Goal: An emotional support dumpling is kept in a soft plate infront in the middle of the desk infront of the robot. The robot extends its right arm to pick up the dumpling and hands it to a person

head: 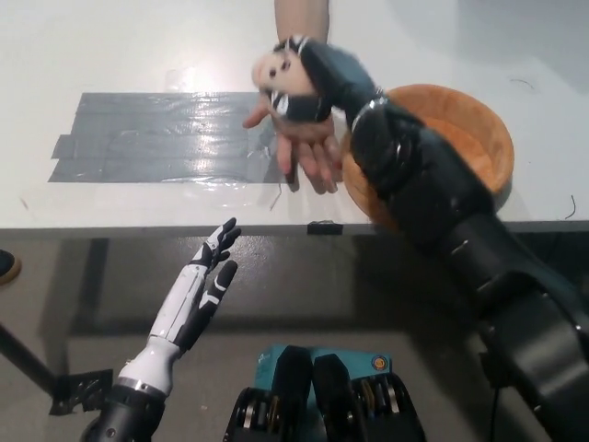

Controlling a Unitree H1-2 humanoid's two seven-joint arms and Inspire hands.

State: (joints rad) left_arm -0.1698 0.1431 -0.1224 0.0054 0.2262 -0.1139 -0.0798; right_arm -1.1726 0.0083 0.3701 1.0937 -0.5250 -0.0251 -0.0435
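Dumpling [279, 71] sits at twelve o'clock, clutched in your black right hand [299, 85] directly above the person's open palm [308, 147]. Lower it until it rests on that palm, then loosen the fingers slowly so it cannot roll onto the counter [110, 46]. Your white left hand [210, 267] rests at seven o'clock below the counter edge, fingers spread and empty. Count one dumpling, one orange plate [469, 120] at two o'clock, one person's hand.
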